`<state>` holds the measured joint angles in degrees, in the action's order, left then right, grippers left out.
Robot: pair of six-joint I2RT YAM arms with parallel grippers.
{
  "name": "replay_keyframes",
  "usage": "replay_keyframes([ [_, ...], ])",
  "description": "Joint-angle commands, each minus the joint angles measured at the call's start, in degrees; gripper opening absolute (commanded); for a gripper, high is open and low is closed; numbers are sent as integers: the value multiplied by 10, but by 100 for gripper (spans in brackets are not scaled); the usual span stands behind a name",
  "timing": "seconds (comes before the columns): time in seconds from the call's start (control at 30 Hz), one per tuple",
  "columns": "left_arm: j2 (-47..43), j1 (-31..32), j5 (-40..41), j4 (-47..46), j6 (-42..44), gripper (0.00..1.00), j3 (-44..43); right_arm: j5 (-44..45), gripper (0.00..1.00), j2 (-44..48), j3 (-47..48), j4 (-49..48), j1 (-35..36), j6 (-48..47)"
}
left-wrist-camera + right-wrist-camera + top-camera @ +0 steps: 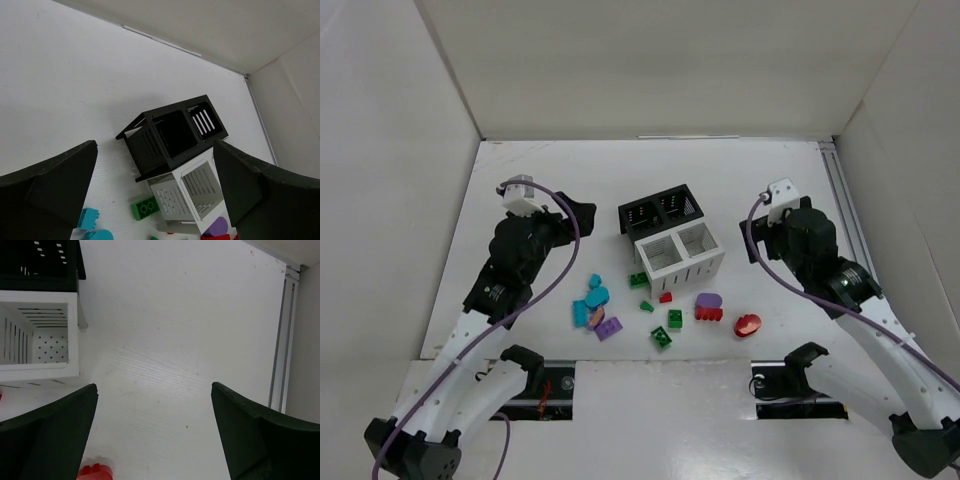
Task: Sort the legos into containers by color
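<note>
The black bin (660,210) and the white bin (680,255) stand side by side at mid-table; I see no bricks in their cells. The legos lie loose in front of them: green bricks (637,280) (675,319), teal ones (595,295), purple ones (708,300) (608,328), red ones (748,325) (666,297). My left gripper (575,215) is open and empty, raised left of the black bin (145,150), with the white bin (172,200) and a green brick (145,206) below it. My right gripper (760,225) is open and empty over bare table right of the white bin (75,330), with a red brick (95,472) near its left finger.
White walls close in the table at the back and both sides. A metal rail (845,200) runs along the right edge and shows in the right wrist view (280,340). The arm bases sit at the near edge.
</note>
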<state>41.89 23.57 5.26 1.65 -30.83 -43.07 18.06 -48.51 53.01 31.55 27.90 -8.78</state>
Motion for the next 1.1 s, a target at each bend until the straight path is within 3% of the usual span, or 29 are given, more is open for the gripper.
replay_keyframes([
  [0.0,4,0,-26,-14,2,100,-5,7,100,21,-24,8,7,22],
  [0.13,28,0,-39,-14,2,100,-5,49,100,33,-24,55,7,56],
  [0.4,14,0,-27,-9,2,100,18,-42,100,6,-45,110,12,95],
  [0.53,4,0,-22,5,-4,100,28,-48,100,12,-102,110,64,210],
  [0.8,4,0,-33,-1,-15,100,54,-42,100,6,-188,152,94,414],
  [1.07,10,0,-39,-7,-15,100,74,-64,97,-13,-258,68,106,488],
])
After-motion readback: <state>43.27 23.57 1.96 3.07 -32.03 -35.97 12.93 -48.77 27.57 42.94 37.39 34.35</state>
